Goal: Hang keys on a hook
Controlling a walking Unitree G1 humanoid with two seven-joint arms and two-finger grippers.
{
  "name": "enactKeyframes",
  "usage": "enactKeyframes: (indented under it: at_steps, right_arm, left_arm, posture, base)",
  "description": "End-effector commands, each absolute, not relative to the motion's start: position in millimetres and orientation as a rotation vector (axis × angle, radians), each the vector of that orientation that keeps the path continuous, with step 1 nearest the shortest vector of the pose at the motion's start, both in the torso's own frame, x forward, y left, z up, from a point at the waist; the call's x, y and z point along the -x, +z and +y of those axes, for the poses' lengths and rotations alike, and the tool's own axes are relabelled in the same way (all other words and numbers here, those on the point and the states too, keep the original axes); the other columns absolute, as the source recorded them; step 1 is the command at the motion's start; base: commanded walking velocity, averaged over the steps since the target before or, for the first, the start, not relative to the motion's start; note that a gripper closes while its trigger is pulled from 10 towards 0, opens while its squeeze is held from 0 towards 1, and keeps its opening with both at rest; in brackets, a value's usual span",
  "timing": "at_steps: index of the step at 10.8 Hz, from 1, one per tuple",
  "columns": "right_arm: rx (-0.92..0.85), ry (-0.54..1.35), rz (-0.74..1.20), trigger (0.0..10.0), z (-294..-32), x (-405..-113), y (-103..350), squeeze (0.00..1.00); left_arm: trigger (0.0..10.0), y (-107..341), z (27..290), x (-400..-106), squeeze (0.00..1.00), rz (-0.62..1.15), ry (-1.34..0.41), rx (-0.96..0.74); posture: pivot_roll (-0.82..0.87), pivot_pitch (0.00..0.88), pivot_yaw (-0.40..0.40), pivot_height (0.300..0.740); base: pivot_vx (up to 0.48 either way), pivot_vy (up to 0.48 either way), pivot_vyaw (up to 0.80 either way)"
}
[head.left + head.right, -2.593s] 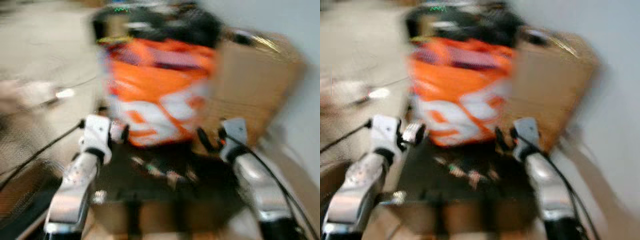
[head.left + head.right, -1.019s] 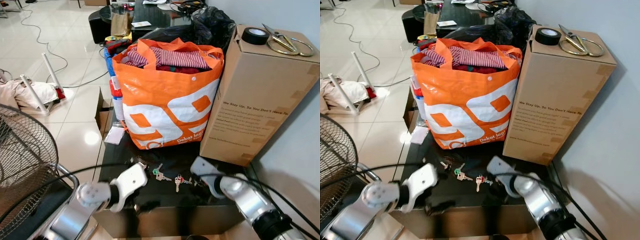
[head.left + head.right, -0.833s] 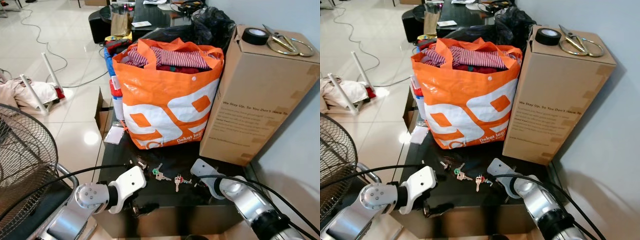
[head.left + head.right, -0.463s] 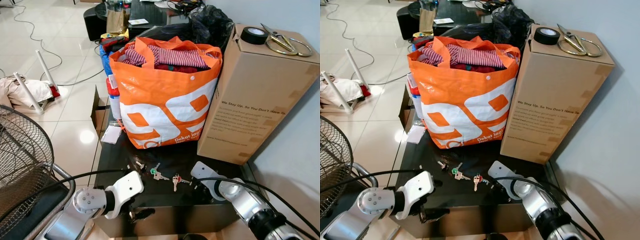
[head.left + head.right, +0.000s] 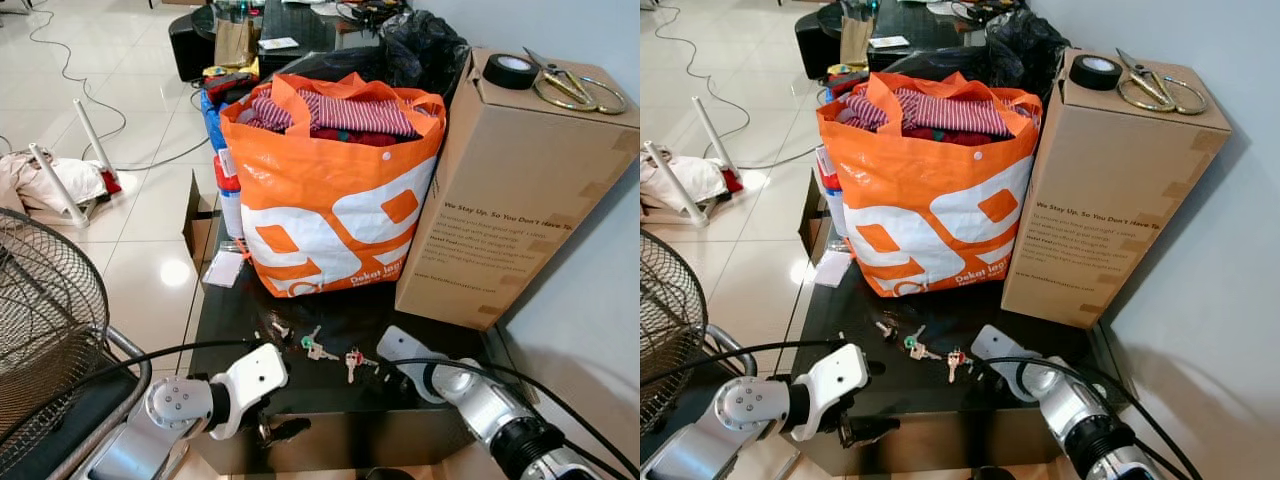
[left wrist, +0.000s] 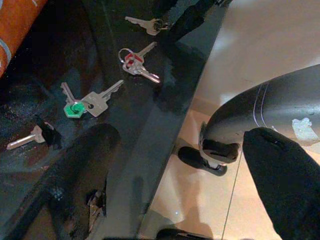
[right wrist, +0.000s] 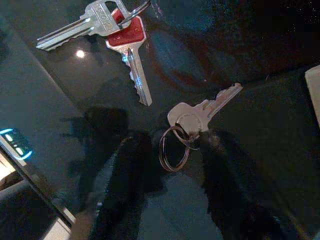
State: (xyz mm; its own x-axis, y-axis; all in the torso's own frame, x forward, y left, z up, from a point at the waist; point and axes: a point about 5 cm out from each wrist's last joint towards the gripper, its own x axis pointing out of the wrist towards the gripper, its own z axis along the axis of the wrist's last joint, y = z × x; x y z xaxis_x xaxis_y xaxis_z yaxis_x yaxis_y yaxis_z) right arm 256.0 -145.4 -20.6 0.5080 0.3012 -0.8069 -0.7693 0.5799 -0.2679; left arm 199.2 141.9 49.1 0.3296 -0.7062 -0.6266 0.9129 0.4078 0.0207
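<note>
My right gripper (image 7: 167, 200) hovers spread, empty, straddling the plain silver key on its steel ring (image 7: 192, 120), blade running away from me on the glossy black table (image 5: 330, 395); left gripper's (image 5: 275, 428) state I cannot tell

the right gripper (image 7: 167, 200) shows as two dark, blurred jaws either side of a key ring (image 7: 173, 148), their bases cut off by the picture's edge. the fan (image 5: 45, 320) is cut by the left edge. small print on the cardboard box (image 5: 510, 190) is too small to read. the tabletop (image 5: 240, 315) behind the orange bag (image 5: 335, 190) is hidden.
</note>
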Motion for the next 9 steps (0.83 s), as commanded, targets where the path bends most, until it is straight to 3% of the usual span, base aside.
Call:
enactKeyframes:
  at_steps: [1, 9]
  right_arm:
    - [0.689, 0.698, 0.786, 0.0, -147.0, -258.0, -19.7, 0.0]
    - [0.689, 0.66, 0.81, 0.0, -153.2, -252.2, -26.1, 0.0]
  left_arm:
    - [10.0, 52.2, 140.5, -200.2, 0.0, 0.575, -1.101, -0.409]
    - [10.0, 50.8, 139.8, -201.7, 0.0, 0.584, -1.13, -0.417]
  posture:
    - [-0.19, 0.0, -0.037, 0.74]
    - [-0.21, 0.0, -0.012, 0.74]
  base:
    - [0.0, 0.0, 0.0]
    - [0.0, 0.0, 0.0]
